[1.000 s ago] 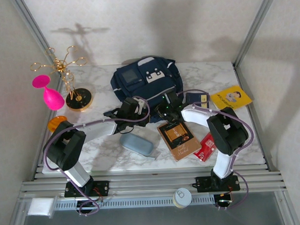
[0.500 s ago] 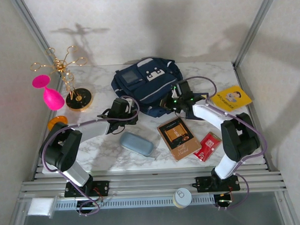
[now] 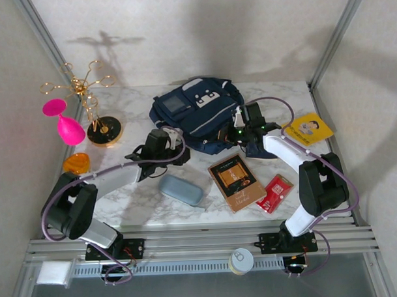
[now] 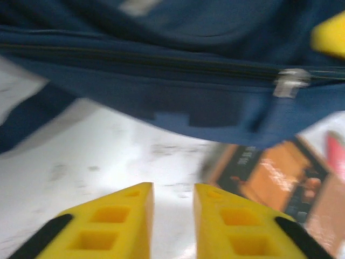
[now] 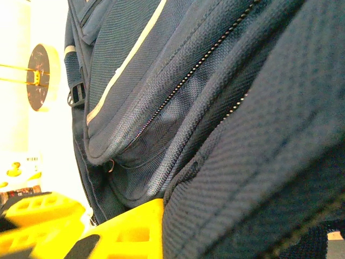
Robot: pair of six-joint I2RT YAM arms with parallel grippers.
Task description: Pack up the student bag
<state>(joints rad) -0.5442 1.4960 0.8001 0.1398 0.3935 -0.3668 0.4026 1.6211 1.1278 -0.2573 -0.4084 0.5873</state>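
Large navy-blue fabric backpack (image 3: 197, 116): soft, slumping. Best hold, I judge: zippered seam (image 4: 161, 59) ahead of my left tool (image 4: 171, 190), jaws slightly apart. Right tool (image 5: 86, 226) together, against fabric.

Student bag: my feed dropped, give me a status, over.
Left gripper open, empty, short of the student bag. Right gripper shut against its right-side fabric. Near zipper closed. Brown book and grey-blue case lie unpacked in front.

Bright, even light — soft shadows on the back wall (image 3: 247, 36); left wrist view blurred, right wrist glare-washed.
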